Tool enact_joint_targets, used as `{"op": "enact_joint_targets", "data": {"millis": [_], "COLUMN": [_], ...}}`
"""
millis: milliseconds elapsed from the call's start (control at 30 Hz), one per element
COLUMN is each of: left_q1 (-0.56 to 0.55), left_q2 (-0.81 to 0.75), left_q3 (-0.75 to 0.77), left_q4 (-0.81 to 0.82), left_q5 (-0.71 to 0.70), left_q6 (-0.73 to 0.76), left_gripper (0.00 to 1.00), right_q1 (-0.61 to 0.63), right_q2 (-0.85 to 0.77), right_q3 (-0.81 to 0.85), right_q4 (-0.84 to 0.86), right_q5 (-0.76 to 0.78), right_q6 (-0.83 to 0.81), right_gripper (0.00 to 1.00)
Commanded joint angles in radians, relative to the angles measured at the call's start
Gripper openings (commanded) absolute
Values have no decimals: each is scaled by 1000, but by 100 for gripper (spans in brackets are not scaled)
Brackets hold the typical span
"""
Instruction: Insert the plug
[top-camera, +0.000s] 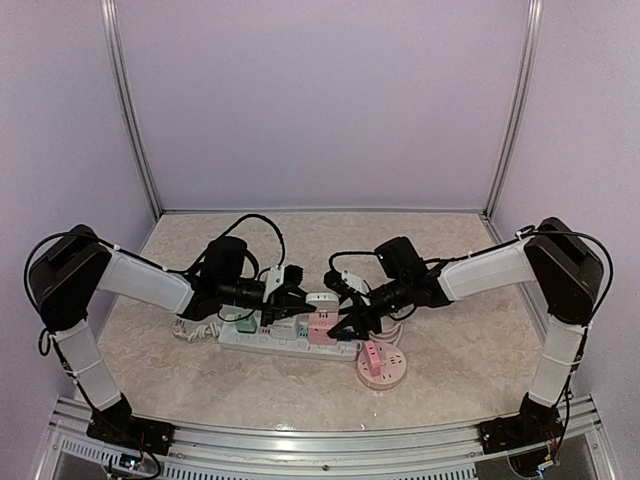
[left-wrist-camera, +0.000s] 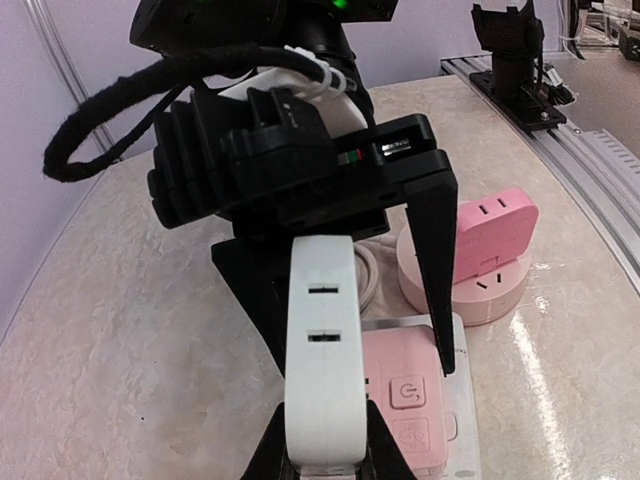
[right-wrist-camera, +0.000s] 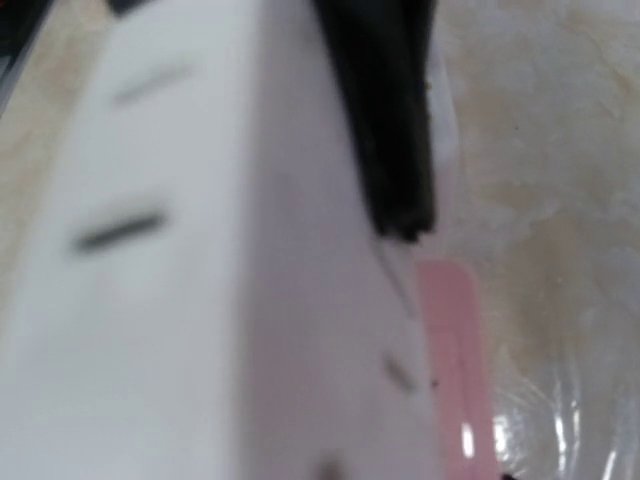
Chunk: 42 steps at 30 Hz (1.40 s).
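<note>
The top view is lit softly and evenly, with faint shadows. The white plug (left-wrist-camera: 322, 360) is rendered sharply in the left wrist view, with glare on the counter (left-wrist-camera: 545, 385) at 4 o'clock. The right wrist view is blurred on the white plug.

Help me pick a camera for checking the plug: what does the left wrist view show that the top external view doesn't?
Only the left wrist view: a close look at the two slots on the face of the white adapter held in the left gripper, and the power symbol on the pink adapter below it.

Only the top external view: both whole arms, the full white power strip and a green plug on it.

Both: the white adapter, the pink adapter and the round pink socket hub beside the strip.
</note>
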Motion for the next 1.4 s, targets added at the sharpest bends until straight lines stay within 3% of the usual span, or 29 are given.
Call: {"op": "enact_joint_targets", "data": {"millis": [0,133,300,733,900,1200,1367], "left_q1": [-15,-12,-3,-1,-6,-5,-15], "left_q2": [51,52,45,70,78,112,130], "left_q3": [-36,-22,-12,28,41,27,19], "left_q4": [-253,-285,-314,-429,-463,-413,-389], "left_q5": [11,13,38,40,40,52,51], "left_q6": [-41,-81,-127,-59,-32,-146,-132], "left_gripper": [0,0,0,0,0,0,0], "right_q1": [7,-1,-29,-74,-77,-101,-109], "right_q2": [34,36,52,81,100,81,87], "right_q3": [-34,-36,-8,98,112,136,150], "right_q4": [106,131,126,56,82,146,181], "right_q5": [22,27,14,-5,39,57,91], "right_q6": [37,6,-47,-177,-178,-129,-103], "right_gripper": [54,36,23,4,0,0,0]}}
